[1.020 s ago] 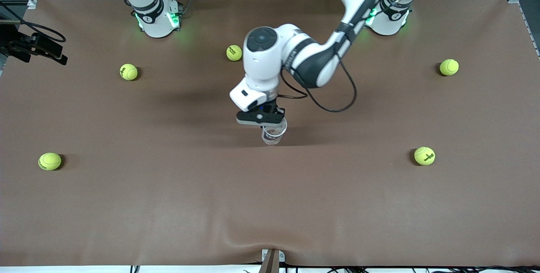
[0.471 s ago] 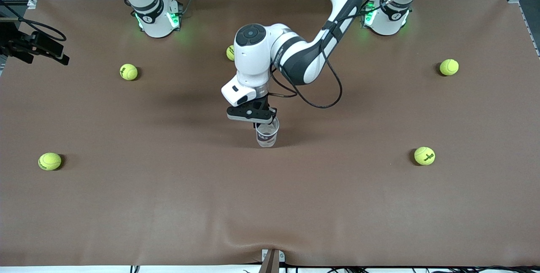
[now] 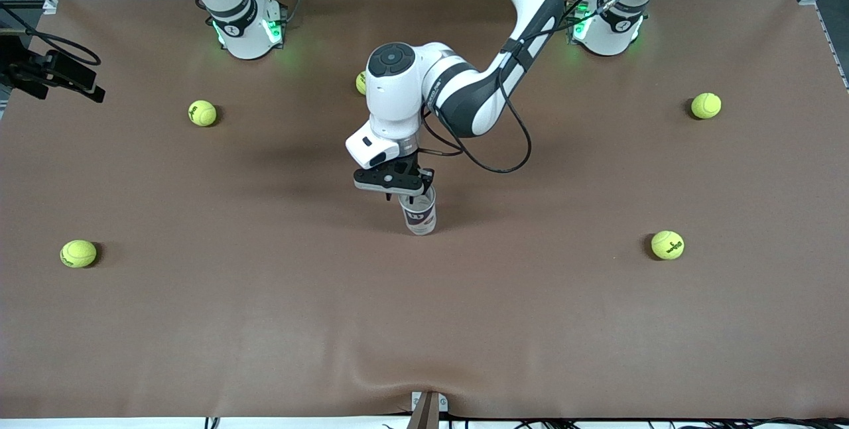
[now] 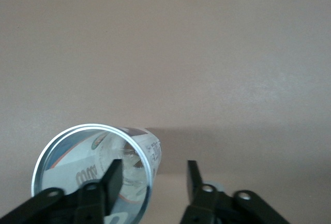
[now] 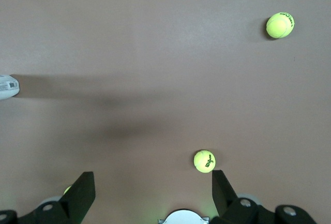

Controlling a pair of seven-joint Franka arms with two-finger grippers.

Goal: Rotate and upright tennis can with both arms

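The tennis can (image 3: 420, 217) stands upright on the brown table near its middle, open silver-rimmed mouth up. My left gripper (image 3: 409, 195) is right over its mouth. In the left wrist view the left gripper (image 4: 155, 178) is open: one finger (image 4: 115, 176) reaches inside the tennis can (image 4: 88, 162), the other finger (image 4: 193, 176) is outside, apart from the wall. My right gripper (image 5: 150, 193) is open and empty, high over the table near its own base; it is at the left edge of the front view.
Several yellow-green tennis balls lie scattered: one (image 3: 202, 113) near the right arm's base, one (image 3: 78, 253) nearer the camera at that end, two (image 3: 706, 105) (image 3: 667, 245) at the left arm's end, one (image 3: 361, 82) half hidden by the left arm.
The left gripper and the can have shifted a little toward the right arm's end. The can has gone from tilted under the gripper to standing upright on the table.
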